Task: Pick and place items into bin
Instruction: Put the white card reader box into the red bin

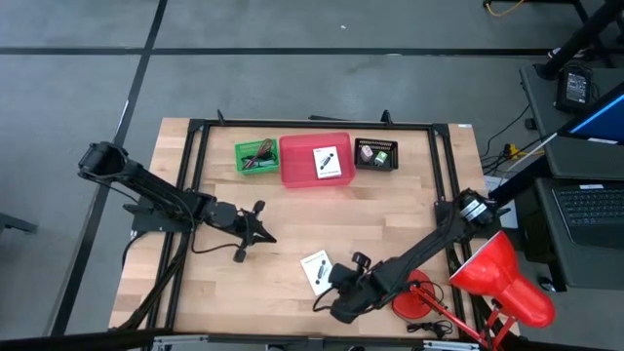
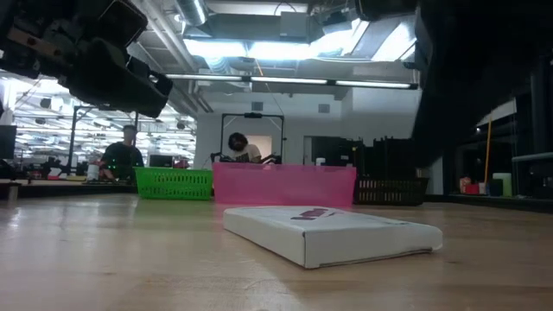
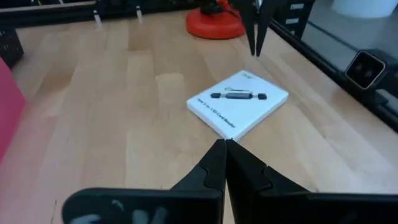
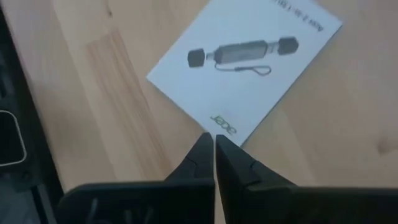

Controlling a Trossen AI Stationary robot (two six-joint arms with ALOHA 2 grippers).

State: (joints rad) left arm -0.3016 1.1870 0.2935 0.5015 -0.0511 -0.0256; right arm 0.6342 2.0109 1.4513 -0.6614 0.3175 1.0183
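So far the job looks partly done, judging by what already sits in the containers along the upper middle of the high view. Going left to right there: the green bin [image 1: 255, 157] holds a tangle of thin cords, the pink bin [image 1: 315, 160] holds 1 white box [image 1: 328, 162] with a dark mark, and the black bin [image 1: 376, 154] holds small green and pinkish pieces.

At centre left, the left gripper [image 1: 261, 234] hovers over bare wood with its fingers pressed together and nothing between them; its wrist view shows the tips meeting in a point, aimed toward the loose box.

That second white box [image 1: 317, 272] is the 1 item visibly left out. It lies flat on the table [image 1: 292, 219] in the lower middle, well apart from the bins.

Just right of it, the right gripper [image 1: 343, 280] sits close above the box's near edge, fingers shut and empty.

At lower right stands the red lamp [image 1: 507, 278]. What remains, I judge, is grasping this box and carrying it to a bin.
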